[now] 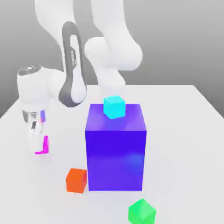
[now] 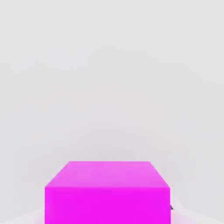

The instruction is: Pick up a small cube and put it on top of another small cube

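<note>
bench (image 1: 192, 131): plain white, flat top. resting directly on it: large blue-purple block (image 1: 116, 151) near the middle; orange-red cube (image 1: 76, 180) just beside the block's lower corner on the exterior view's left; small green cube (image 1: 141, 211) near the front edge, apart from the block; small magenta cube (image 1: 42, 146) (image 2: 107, 192) toward the exterior view's left, well apart from the green one. cyan cube (image 1: 114, 107) sits atop the block, off the bench.

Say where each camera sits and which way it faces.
Exterior view: off the arm, raised, looking down across the table at the blue block, cyan cube, orange cube and green cube; the arm and gripper show.
Hand view: on the hand, facing the table; a sliver of finger.
Both show the magenta cube.
</note>
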You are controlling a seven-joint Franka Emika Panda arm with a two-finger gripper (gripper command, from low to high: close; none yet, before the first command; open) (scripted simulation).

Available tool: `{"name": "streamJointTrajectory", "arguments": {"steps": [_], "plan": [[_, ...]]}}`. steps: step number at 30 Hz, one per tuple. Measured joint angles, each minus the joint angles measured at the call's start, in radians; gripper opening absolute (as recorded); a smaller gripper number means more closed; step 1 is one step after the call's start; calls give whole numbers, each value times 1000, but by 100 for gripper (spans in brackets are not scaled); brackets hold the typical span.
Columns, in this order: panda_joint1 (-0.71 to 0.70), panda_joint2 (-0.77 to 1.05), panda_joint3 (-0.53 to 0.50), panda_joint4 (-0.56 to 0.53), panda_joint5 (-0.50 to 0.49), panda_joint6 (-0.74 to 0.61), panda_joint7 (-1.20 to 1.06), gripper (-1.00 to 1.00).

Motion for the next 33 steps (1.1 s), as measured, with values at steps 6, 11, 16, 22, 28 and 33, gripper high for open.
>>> {"name": "streamJointTrajectory", "arguments": {"steps": [6, 11, 16, 22, 28, 33], "plan": [[95, -99, 24, 8, 128, -102, -154, -100], [224, -53, 93, 128, 61, -170, -253, -100], [361, -3, 174, 244, 38, -236, -302, -100], [501, 42, 272, 351, 90, -308, -182, -100], [626, 78, 389, 457, 149, -382, -49, -100], [681, 199, 394, 498, 114, -305, 43, -100]]}}
